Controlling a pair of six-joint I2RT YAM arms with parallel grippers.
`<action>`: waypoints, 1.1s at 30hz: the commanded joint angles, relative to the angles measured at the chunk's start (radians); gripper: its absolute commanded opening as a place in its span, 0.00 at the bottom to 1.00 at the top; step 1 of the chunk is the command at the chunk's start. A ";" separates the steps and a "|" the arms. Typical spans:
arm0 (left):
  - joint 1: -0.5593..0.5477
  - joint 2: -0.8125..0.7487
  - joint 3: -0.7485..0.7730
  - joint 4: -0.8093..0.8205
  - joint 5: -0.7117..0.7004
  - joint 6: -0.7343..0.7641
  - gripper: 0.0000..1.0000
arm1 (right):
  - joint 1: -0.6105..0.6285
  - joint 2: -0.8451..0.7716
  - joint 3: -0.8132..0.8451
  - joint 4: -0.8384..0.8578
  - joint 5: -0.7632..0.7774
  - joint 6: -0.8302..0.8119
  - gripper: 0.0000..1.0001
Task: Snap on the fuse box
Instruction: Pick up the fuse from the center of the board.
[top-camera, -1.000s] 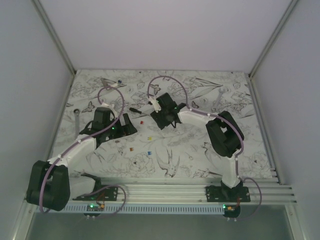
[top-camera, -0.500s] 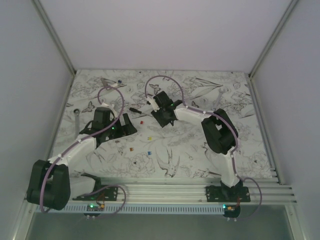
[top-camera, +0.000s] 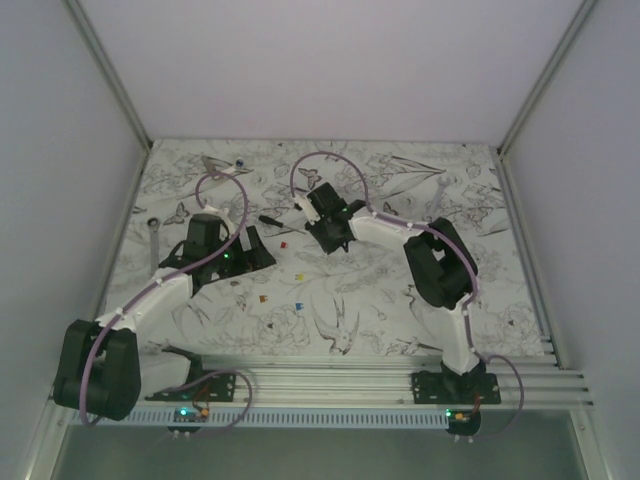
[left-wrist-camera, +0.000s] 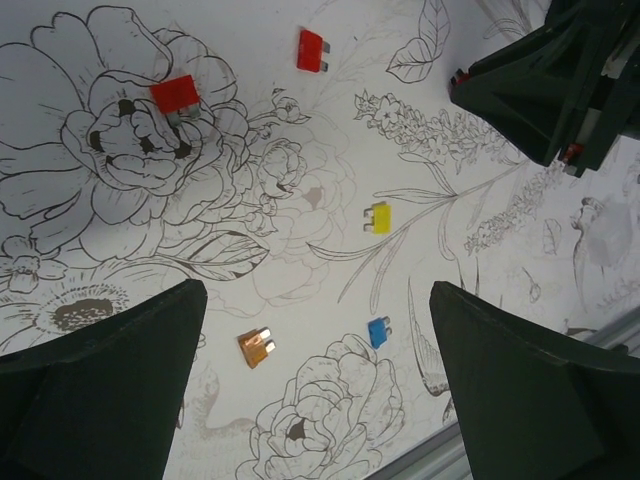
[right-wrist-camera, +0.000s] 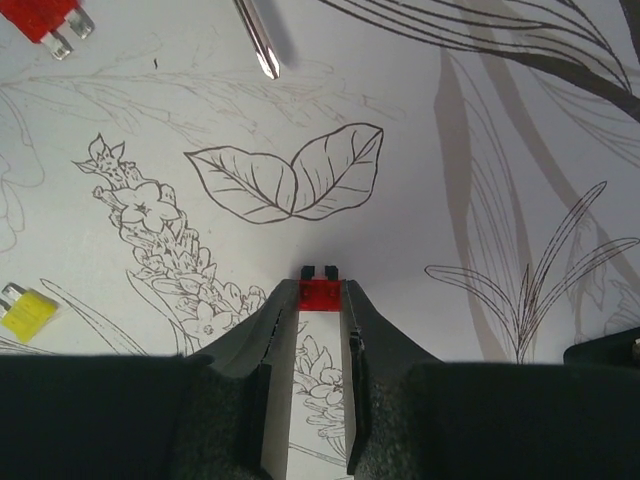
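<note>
Top external: left gripper (top-camera: 250, 250) and right gripper (top-camera: 331, 238) hang over the table (top-camera: 400, 290); fuse box not discernible. Left wrist: jaws wide, empty. Right wrist: jaws narrow, pinching a red fuse (right-wrist-camera: 320, 293); black corner (right-wrist-camera: 608, 352) at right edge, perhaps the fuse box.

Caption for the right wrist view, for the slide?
Right jaws pinch a red fuse over the floral mat; yellow fuse lower left, screwdriver tip above.
</note>
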 joint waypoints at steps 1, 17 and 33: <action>0.003 -0.001 0.025 0.008 0.048 -0.021 1.00 | 0.015 -0.044 -0.034 -0.037 0.005 -0.024 0.23; -0.033 0.025 0.042 0.040 0.093 -0.137 0.98 | 0.022 -0.255 -0.241 0.091 -0.033 -0.012 0.44; -0.055 0.013 0.031 0.028 0.039 -0.120 0.98 | 0.092 -0.176 -0.148 -0.075 0.210 0.366 0.64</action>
